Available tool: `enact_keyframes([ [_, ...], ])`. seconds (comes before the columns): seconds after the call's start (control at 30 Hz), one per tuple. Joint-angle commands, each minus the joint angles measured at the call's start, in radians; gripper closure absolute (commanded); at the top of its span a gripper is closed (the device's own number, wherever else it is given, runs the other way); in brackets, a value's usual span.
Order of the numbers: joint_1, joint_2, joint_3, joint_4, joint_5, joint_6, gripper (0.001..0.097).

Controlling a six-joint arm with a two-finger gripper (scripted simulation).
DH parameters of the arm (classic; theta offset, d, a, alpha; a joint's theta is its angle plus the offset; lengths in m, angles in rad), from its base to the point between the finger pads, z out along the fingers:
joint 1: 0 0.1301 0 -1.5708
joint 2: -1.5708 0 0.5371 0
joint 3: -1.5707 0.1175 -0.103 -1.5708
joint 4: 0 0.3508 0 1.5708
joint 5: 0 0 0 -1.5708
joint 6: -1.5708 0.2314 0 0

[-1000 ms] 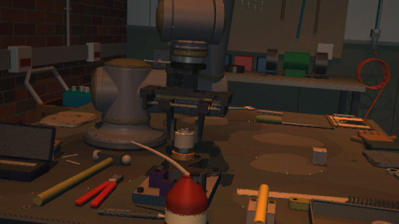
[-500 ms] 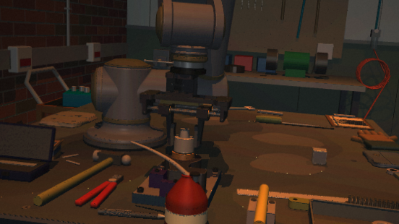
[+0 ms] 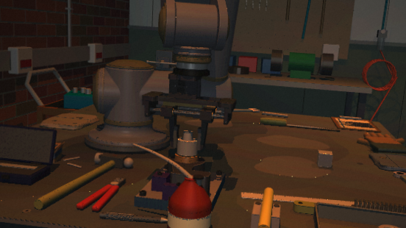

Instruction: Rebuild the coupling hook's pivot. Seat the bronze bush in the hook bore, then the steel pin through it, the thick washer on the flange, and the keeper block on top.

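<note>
At the middle of the bench a fixture plate (image 3: pixel 176 189) carries the hook, partly hidden behind a red oil can. A bronze bush (image 3: pixel 187 158) sits in the bore, its flange showing as a brown ring. A steel pin (image 3: pixel 187 136) stands up through it. A pale thick washer (image 3: pixel 188 146) is around the pin, just above the bronze flange. A small grey keeper block (image 3: pixel 325 158) lies apart on the bench to the right. My gripper (image 3: pixel 188 145) hangs straight down over the pivot, and it is closed on the thick washer.
A red oil can (image 3: pixel 189 204) with a curved spout stands in front of the fixture. A large bollard (image 3: pixel 126 106) stands left. A yellow rod (image 3: pixel 73 184), red pliers (image 3: pixel 101 196) and a yellow-handled tool (image 3: pixel 266 206) lie along the front.
</note>
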Motion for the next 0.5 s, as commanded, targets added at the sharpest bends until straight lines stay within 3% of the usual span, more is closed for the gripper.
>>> enact_keyframes([
  [0.0,0.0,-0.001,-0.001,0.0,0.0,0.0,0.0906],
  [0.47,0.0,-0.001,-0.001,0.0,0.0,0.0,0.0626],
])
